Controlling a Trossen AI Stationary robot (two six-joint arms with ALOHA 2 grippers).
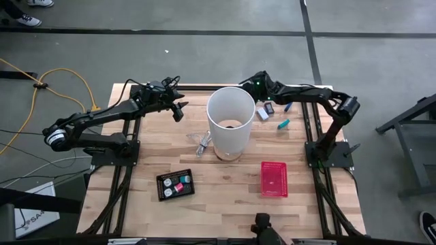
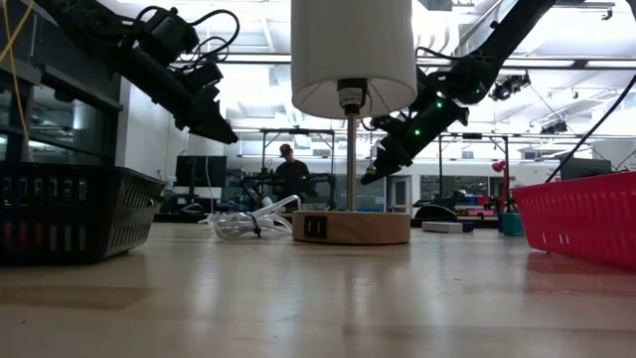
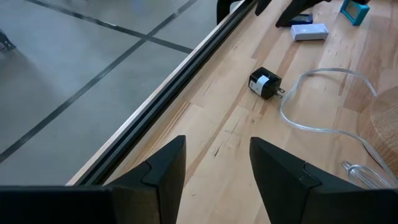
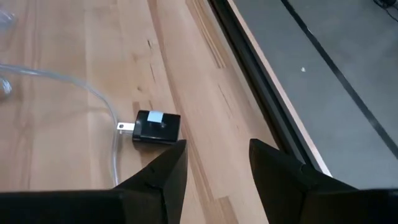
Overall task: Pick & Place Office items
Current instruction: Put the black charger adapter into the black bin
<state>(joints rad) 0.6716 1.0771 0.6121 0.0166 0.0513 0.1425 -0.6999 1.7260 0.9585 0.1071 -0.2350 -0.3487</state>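
Note:
A small black plug adapter point(image 4: 155, 127) with a white label lies flat on the wood near the table's far edge, also seen in the left wrist view point(image 3: 265, 83). My right gripper point(image 4: 217, 168) hovers open just short of it, above the table point(image 2: 373, 174), and holds nothing. My left gripper point(image 3: 217, 168) hangs open in the air at the far left point(image 1: 178, 109), pointing toward the adapter. A white block point(image 1: 263, 116), a black piece point(image 1: 269, 107), a blue stick point(image 1: 287, 107) and a teal piece point(image 1: 283, 124) lie at the far right.
A lamp with a tall white shade point(image 1: 231, 122) on a round wooden base point(image 2: 350, 227) stands mid-table. A clear cable point(image 3: 311, 118) curls beside it. A black tray point(image 1: 175, 184) with small pieces and a red mesh basket point(image 1: 274, 178) sit near the front.

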